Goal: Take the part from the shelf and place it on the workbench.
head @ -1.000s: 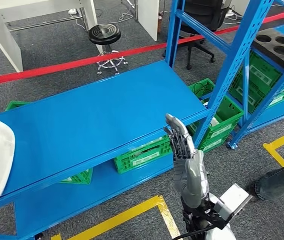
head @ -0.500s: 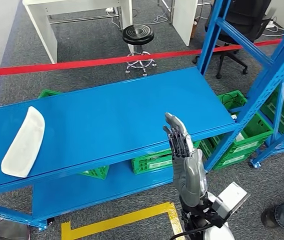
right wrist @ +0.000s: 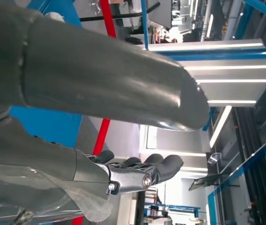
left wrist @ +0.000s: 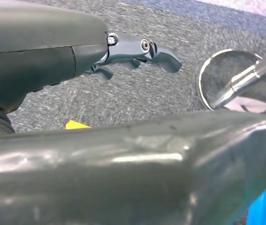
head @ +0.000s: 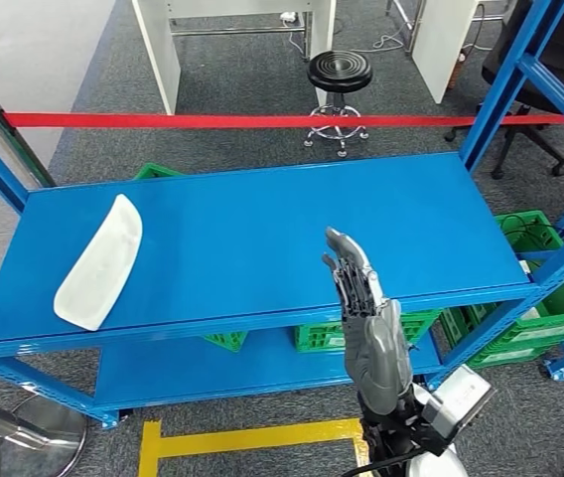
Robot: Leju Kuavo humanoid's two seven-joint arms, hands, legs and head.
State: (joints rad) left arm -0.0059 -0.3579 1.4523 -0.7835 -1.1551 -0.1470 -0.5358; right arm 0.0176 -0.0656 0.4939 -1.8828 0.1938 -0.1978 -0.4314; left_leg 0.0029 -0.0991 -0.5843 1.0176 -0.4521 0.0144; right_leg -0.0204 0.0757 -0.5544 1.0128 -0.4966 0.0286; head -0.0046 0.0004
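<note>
Swinging leftward, the camera now frames the whole blue shelf (head: 264, 238). Right robot hand (head: 365, 318) stands raised, fingers straight, holding nothing; the white part (head: 100, 263) lies well left, untouched, the pickup apparently still ahead.

Head view. A white curved part (head: 99, 263) lies on the left end of the blue shelf (head: 279, 238). The right hand (head: 361, 313) is raised before the shelf's front edge, fingers extended and empty. Green crates (head: 522, 298) sit beneath; a red barrier tape (head: 264, 121) and black stool (head: 339, 75) stand beyond.
</note>
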